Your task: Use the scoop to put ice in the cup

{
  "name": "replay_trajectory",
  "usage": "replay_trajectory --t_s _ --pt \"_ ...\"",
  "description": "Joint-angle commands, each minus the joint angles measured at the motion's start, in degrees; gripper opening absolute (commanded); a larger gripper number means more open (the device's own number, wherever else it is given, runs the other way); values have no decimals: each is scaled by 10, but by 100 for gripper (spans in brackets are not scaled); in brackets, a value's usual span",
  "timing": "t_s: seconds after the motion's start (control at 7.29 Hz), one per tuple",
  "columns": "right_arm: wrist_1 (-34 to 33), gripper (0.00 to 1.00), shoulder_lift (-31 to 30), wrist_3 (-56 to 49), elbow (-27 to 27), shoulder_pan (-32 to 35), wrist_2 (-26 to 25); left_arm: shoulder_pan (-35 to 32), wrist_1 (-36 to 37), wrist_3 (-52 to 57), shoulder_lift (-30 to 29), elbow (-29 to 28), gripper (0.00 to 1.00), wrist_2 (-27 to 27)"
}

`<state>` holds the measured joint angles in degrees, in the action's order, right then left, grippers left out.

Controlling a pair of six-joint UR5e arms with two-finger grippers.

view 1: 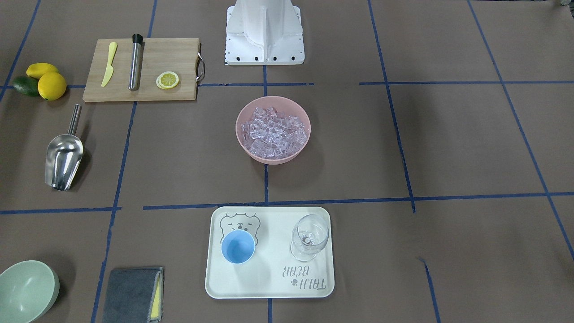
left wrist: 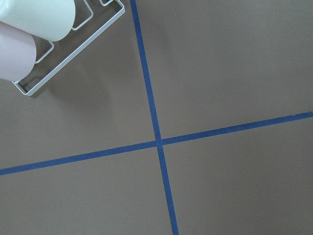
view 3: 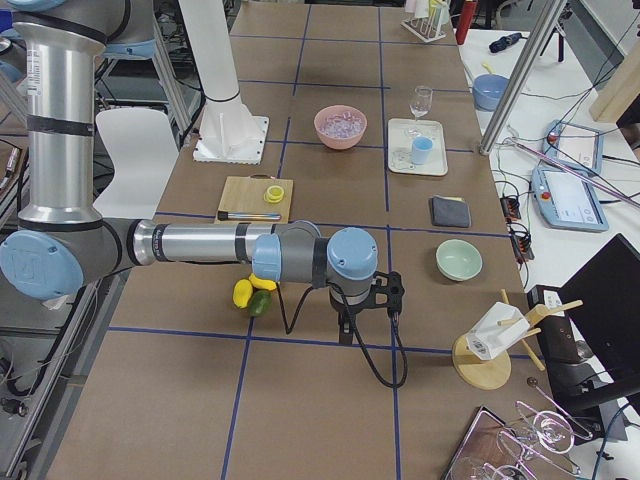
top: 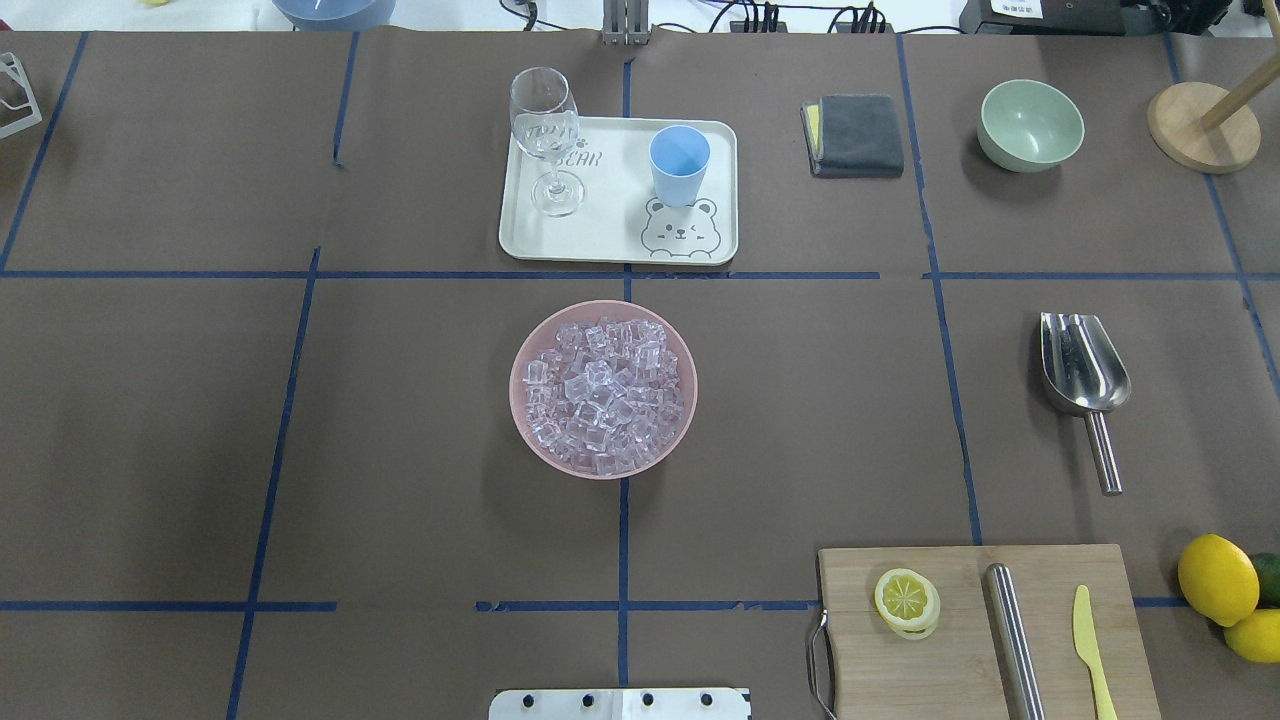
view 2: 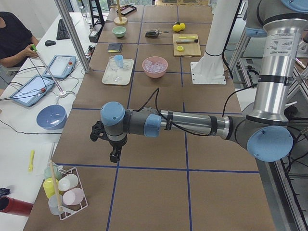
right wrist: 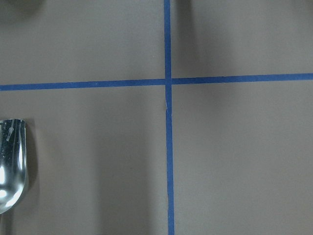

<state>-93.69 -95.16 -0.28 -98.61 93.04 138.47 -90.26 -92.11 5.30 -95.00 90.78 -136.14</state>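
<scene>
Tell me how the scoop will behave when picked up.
The scoop looks like polished steel: probably rigid and slippery. Its thin round handle may twist when gripped. The wide trough likely makes it front-heavy, so it may droop.

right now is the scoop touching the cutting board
Apart. The overhead exterior view shows the scoop lying clear of the cutting board, with a strip of bare brown paper between its handle end and the board's edge.
</scene>
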Motion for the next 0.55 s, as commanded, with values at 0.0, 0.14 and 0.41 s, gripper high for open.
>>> replay_trajectory --t_s 0.0,0.14,0.41 --pt "6 100 6 -2 -1 -1 -2 0 -1 0 -1 0 100 0" --pt "8 100 7 1 1 -1 -2 0 -1 -2 -1 2 100 -1" --pt "9 100 15 0 -2 -8 0 1 -5 4 -2 44 100 -7"
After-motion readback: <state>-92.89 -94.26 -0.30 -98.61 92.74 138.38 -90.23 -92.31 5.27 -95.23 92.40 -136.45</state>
